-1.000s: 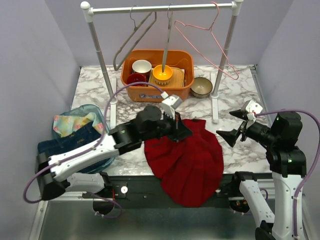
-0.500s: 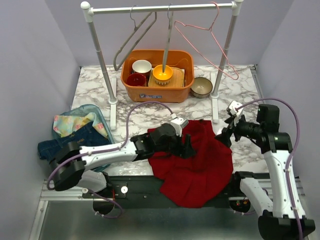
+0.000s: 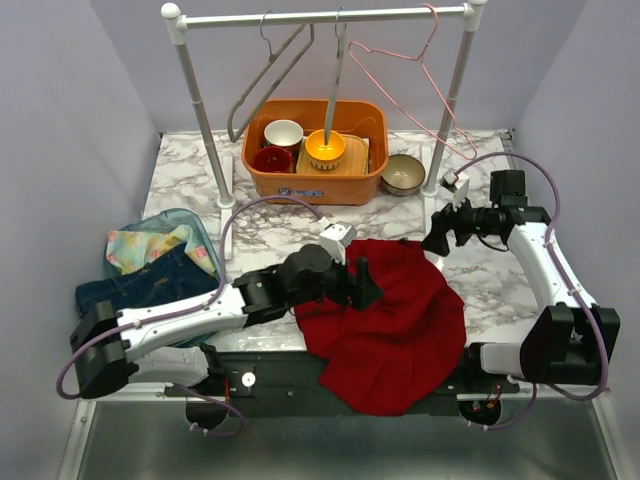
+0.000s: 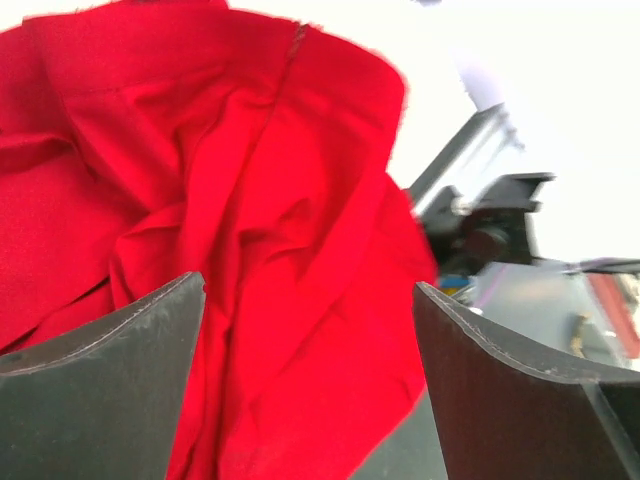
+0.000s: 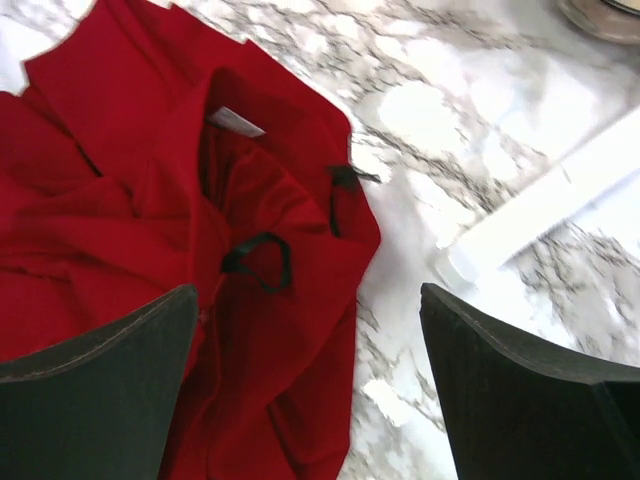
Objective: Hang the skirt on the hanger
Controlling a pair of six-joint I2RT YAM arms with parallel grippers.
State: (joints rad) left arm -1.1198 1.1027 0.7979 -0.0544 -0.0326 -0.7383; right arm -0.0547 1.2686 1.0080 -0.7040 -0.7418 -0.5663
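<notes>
The red skirt [image 3: 395,325] lies crumpled at the near edge of the marble-patterned table [image 3: 265,225], right of the middle, and its lower part droops over that edge. It is soft woven cloth bunched into deep folds. The left wrist view shows a stitched seam running down from its upper edge. The right wrist view shows a white label [image 5: 237,122] inside the waist opening and thin black ribbon loops [image 5: 258,262] beside it.

The left gripper [image 3: 362,283] reaches over the skirt's far left part. Its dark fingers [image 4: 110,340] are spread wide with only loose cloth seen between them; whether they touch it I cannot tell. The right gripper [image 3: 437,238] hangs by the skirt's far right corner, near the foot of the rack's right post, its jaws likewise wide apart and holding nothing.

Along the far edge stands a white tube rack [image 3: 320,16]. From its rail hang a thick grey hanger [image 3: 262,85], tilted, and a thin pink wire hanger [image 3: 421,57]. Under the rail a rounded orange plastic tub [image 3: 315,183] holds a white cup [image 3: 284,133], a dark red bowl [image 3: 272,158] and a yellow bowl [image 3: 325,148]. A brownish bowl [image 3: 403,173] sits just beside the tub's right end. At the left edge a clear blue bin [image 3: 178,213] holds folded denim [image 3: 150,280] and a pastel cloth [image 3: 140,245]
</notes>
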